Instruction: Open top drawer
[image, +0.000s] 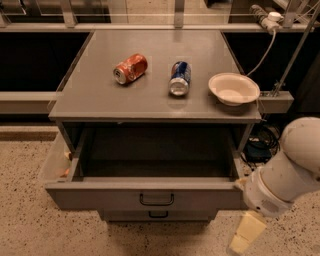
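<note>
Red can (131, 68), blue can (179, 78), white bowl (233, 89)

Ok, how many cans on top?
2: a red can left, a blue can at centre, both lying down. The pincer hangs low, right of the open top drawer.

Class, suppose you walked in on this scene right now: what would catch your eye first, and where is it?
The top drawer gapes open at the front of the cabinet, its inside dark. Beside its right corner hangs the white arm, its gripper low near the floor. On top sit a red can, a blue can and a white bowl.
</note>
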